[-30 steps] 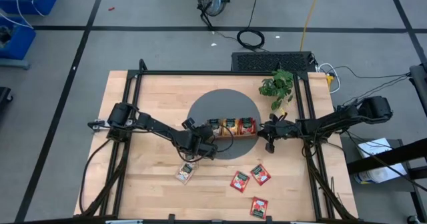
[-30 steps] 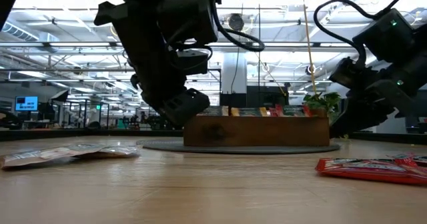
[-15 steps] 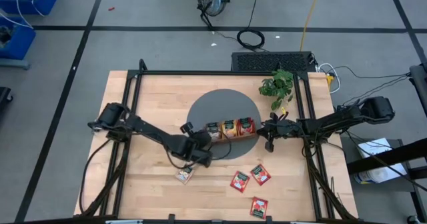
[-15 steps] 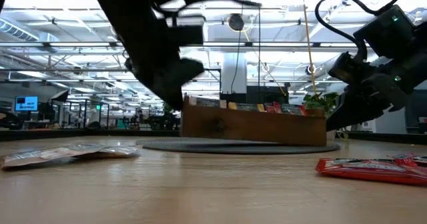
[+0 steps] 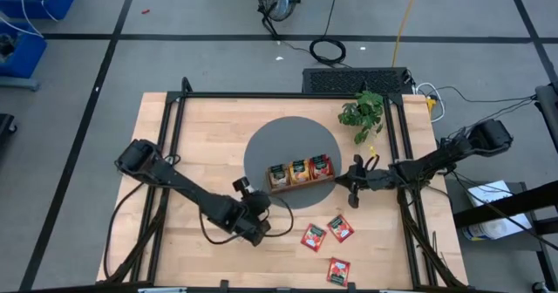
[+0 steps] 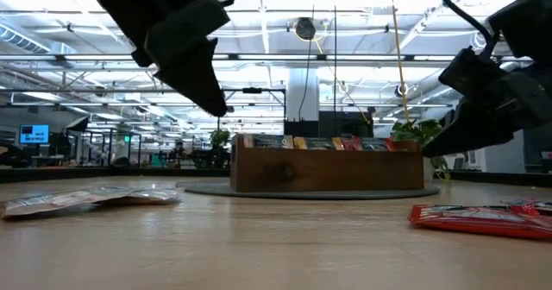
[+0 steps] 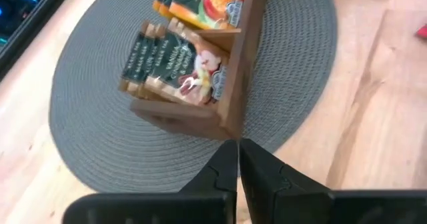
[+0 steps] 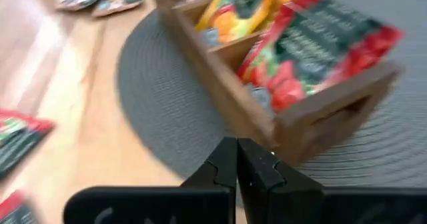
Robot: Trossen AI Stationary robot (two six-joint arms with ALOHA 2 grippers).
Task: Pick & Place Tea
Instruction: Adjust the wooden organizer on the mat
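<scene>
The work surface is a pale wooden table (image 5: 200, 127) framed by black rails, standing on a grey floor crossed by dark tape lines, with a coiled black cable (image 5: 328, 49) and a yellow cord (image 5: 405, 18) on the floor behind it. A round grey woven mat (image 5: 261, 149) lies at the table's middle, and on its near part sits the wooden three-compartment tray (image 5: 301, 173), holding tan, orange-yellow and red tea sachets (image 5: 299, 167) standing in its three sections. A small green plant (image 5: 362, 112) stands just beyond the mat near the right rail. Three red sachets (image 5: 328, 232) lie loose on the bare wood in front of the tray toward the right, and in the low view pale tan sachets (image 6: 86, 198) lie flat at the left of the table. The left gripper (image 5: 255, 226) hangs over the mat's front-left edge, its fingers pressed together with nothing between them in the left wrist view (image 7: 237, 174). The right gripper (image 5: 353, 181) sits just beside the tray's right end, fingers likewise closed and empty (image 8: 237, 164). The table's back left and far left stretches are bare wood, as is the strip between the loose red sachets and the right rail. The low view looks into a large hall with ceiling lights, trusses and distant screens.
</scene>
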